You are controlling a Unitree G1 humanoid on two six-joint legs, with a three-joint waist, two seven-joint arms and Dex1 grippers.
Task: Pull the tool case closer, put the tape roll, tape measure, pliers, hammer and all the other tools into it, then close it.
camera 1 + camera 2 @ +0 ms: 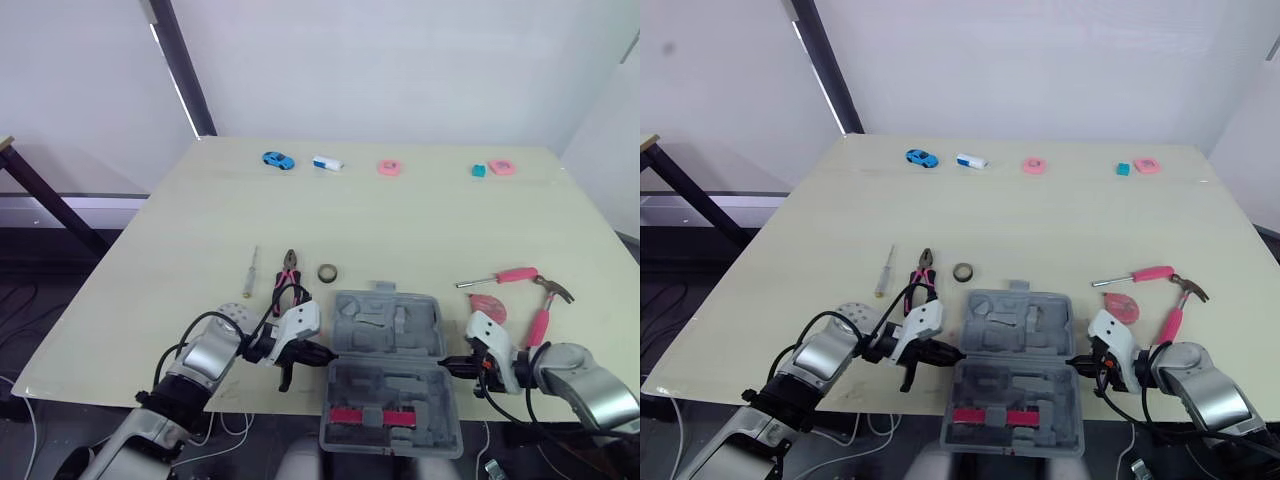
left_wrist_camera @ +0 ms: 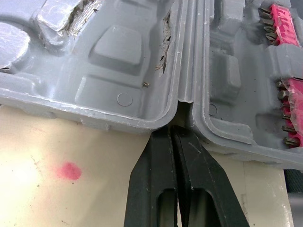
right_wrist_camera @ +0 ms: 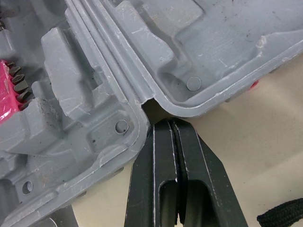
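jaws pinched together on left gripper (image 1: pixel 325 352) and right gripper (image 1: pixel 446 364), tips at the tool case (image 1: pixel 362 388) hinge; rigid plastic (likely light), drag there.

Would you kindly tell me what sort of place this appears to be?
Probably a robot test room or lab: a pale table against plain white walls, pliers and a hammer laid beside an open tool case, and a toy car among small items along the far edge.

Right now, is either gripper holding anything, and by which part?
Nothing is gripped. The left gripper and right gripper are both shut empty, tips at the tool case hinge notches, on opposite sides.
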